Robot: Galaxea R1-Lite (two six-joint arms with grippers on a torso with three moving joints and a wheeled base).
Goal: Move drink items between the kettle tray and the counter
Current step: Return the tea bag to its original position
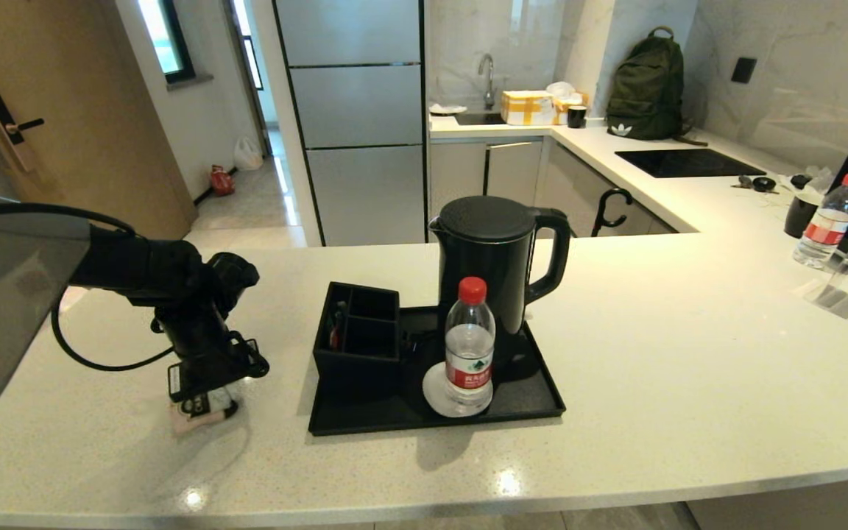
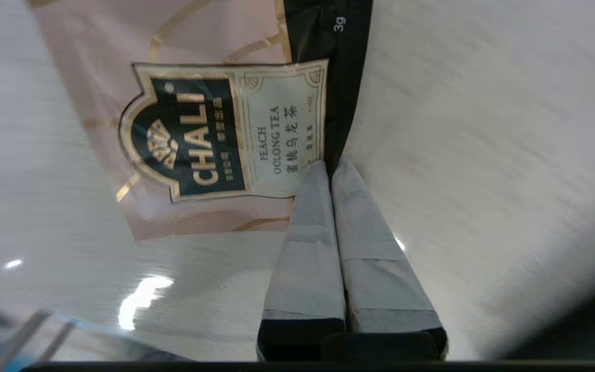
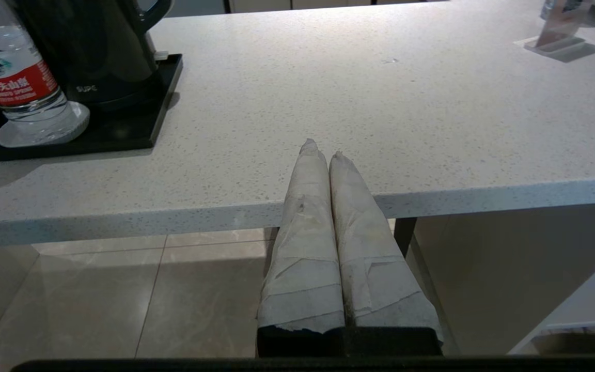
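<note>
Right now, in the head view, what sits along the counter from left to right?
Left gripper shut on the sachet → compartmented box → red-capped bottle on the tray → second bottle far right.

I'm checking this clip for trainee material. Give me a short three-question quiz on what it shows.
1. True or false: the left gripper is shut on the tea sachet.
2. Where does the kettle stand? A) on the tray B) on the bare counter C) in the sink
3. What stands on the tray in front of the kettle?

Key: 1. True, pinching its black end, low over the counter left of the tray. 2. A. 3. The water bottle; the right gripper waits shut near the counter's edge.
</note>
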